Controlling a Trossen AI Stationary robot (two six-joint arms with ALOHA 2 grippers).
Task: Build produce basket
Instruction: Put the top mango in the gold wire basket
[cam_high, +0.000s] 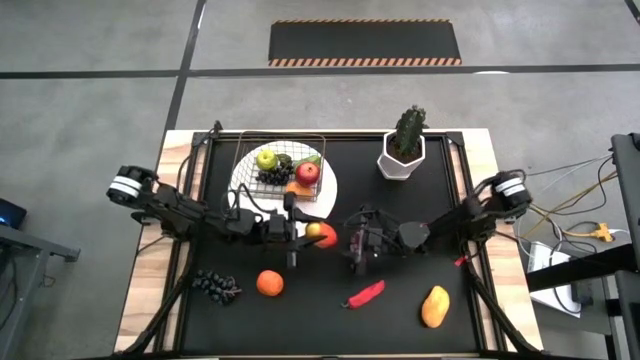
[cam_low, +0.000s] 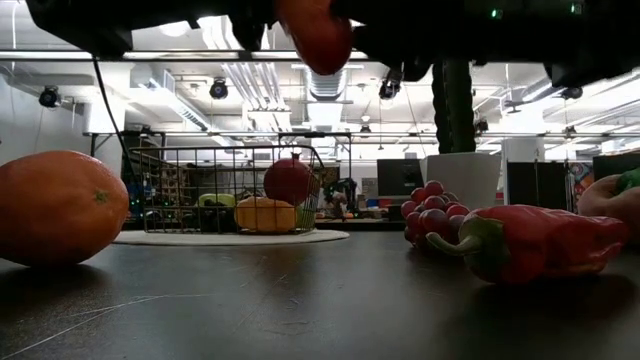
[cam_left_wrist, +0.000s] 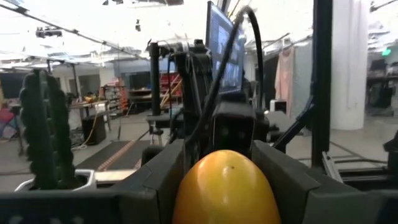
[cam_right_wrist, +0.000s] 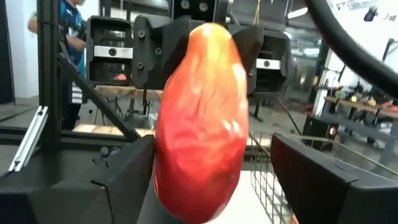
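Observation:
The wire basket (cam_high: 281, 160) stands on a round white plate (cam_high: 322, 205) and holds a green apple, a red apple, grapes and an orange-yellow fruit. My left gripper (cam_high: 308, 233) is shut on a red and yellow peach (cam_high: 321, 235) in mid-table, well above the tabletop in the low view (cam_low: 315, 35). My right gripper (cam_high: 347, 243) faces it from the right, open. Its fingers stand on either side of the peach (cam_right_wrist: 202, 130); whether they touch it I cannot tell. Dark grapes (cam_high: 215, 285), an orange (cam_high: 270, 284), a chili (cam_high: 365, 294) and a mango (cam_high: 435, 306) lie on the table. My left gripper pinches the peach between its two fingers (cam_left_wrist: 161, 174), by the end turned toward the table's left side (cam_left_wrist: 224, 186). The fingers come level from the table's left. The peach is lifted clear of the table, and its free end points toward my right gripper.
A green cactus-like plant in a white pot (cam_high: 403, 150) stands at the far right. A bunch of red grapes (cam_low: 430, 212) lies below the grippers near the chili (cam_low: 530, 240). The chili lies between the orange and the mango along the near edge.

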